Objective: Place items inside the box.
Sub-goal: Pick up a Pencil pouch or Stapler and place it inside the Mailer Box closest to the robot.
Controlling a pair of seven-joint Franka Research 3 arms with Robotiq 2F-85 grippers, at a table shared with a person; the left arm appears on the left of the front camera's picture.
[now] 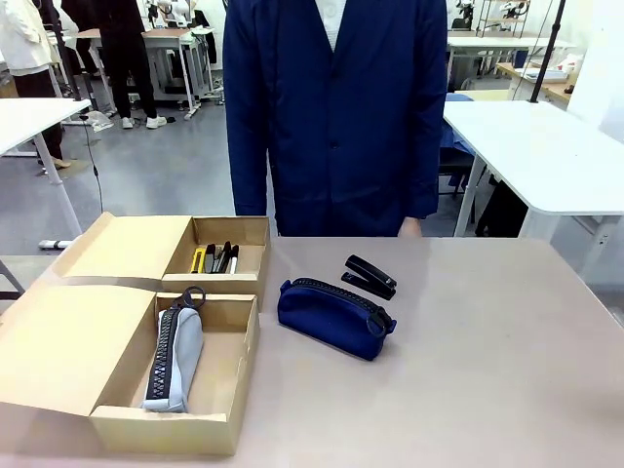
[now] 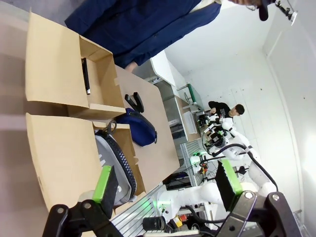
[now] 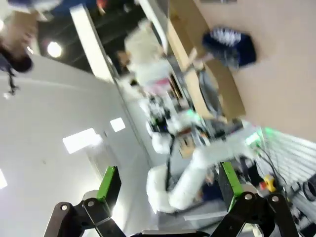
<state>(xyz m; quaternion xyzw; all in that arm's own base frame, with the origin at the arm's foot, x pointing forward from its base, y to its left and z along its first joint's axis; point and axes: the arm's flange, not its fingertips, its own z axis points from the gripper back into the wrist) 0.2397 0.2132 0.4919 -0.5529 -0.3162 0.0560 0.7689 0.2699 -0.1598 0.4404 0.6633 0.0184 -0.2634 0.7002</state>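
Note:
Two open cardboard boxes sit at the table's left. The near box [image 1: 249, 343] holds a grey zip pencil case [image 1: 175, 363], also seen as the grey case [image 2: 114, 165] in the left wrist view. The far box [image 1: 265, 255] holds a yellow utility knife [image 1: 198, 260] and black pens [image 1: 224, 257]. A navy pencil case [image 1: 334, 318] and a black stapler [image 1: 370, 277] lie on the table beside the boxes. My left gripper [image 2: 165, 185] is open, held high, off to the side of the boxes. My right gripper [image 3: 168, 185] is open too, with nothing between its fingers.
A person in a navy coat [image 1: 336, 117] stands at the far edge, one hand [image 1: 411, 227] at the table. The brown tabletop [image 1: 507, 370] stretches to the right of the navy case. White tables [image 1: 546, 146] stand behind.

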